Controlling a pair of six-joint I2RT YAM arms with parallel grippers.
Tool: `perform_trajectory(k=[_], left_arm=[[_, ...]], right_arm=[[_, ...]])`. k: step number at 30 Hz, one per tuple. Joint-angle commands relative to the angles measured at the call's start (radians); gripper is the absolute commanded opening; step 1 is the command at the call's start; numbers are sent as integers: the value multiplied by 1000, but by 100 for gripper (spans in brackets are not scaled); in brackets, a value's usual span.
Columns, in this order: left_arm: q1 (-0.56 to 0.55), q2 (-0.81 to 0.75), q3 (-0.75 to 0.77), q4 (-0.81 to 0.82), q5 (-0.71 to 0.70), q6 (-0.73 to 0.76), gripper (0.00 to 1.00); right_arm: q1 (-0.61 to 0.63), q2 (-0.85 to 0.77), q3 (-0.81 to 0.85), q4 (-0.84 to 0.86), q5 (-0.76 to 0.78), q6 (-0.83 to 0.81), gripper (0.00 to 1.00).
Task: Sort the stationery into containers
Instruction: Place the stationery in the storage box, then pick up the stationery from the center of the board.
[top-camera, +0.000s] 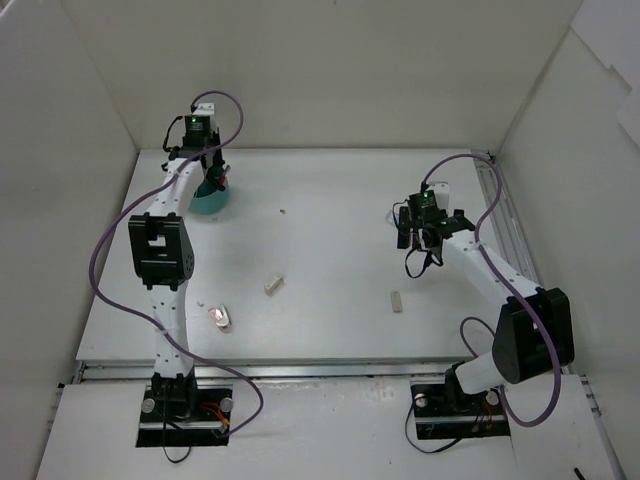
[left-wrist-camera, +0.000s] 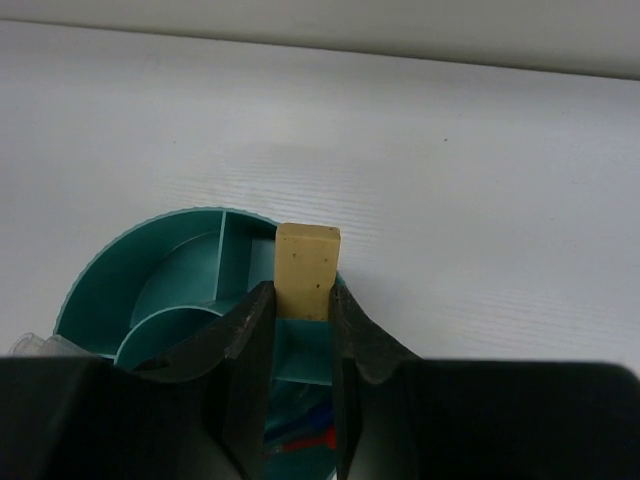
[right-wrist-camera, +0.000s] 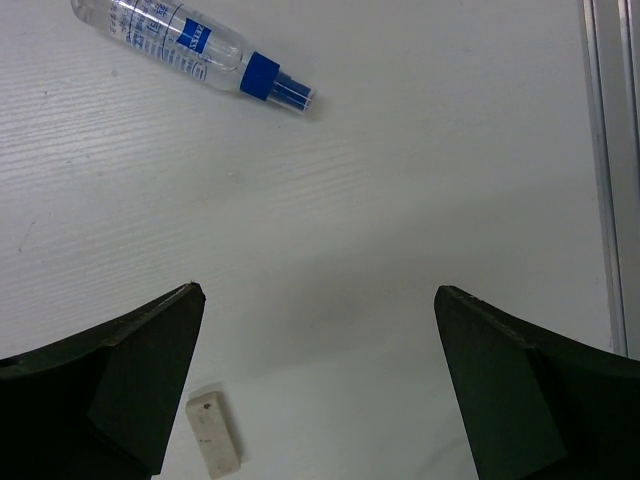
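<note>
two claws: left claw is pinching a beige eraser block; right claw is hanging wide open, holding nothing.
eraser position: it is hovering above the teal cup, close to its far rim.
cup contents: red and blue pens are showing low between the left fingers.
left to sort: a blue-white tube and a second eraser are lying on the table.
outlook: let go here, the block is likely dropping into the cup.

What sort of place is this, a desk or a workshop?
Most likely a lab test booth: plain white walls box in the table, and a left arm and right arm are bolted to its edge.
</note>
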Motion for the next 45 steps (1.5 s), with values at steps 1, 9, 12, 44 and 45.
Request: perform_trajectory(k=[1, 9, 12, 44, 45], left_arm=[[8, -73, 0, 46, -43, -12, 13], [8, -87, -21, 37, -68, -20, 30], [8, -107, -34, 43, -65, -15, 44], [-146, -1122, -1120, 264, 151, -239, 100], [-147, -1133, -1132, 253, 144, -239, 100]], right_arm=[[-9, 1, 33, 17, 1, 7, 98], [-6, -16, 13, 15, -5, 14, 98], [-7, -28, 10, 17, -10, 15, 98], [223, -29, -279, -32, -144, 253, 55], [229, -21, -277, -35, -141, 245, 52]])
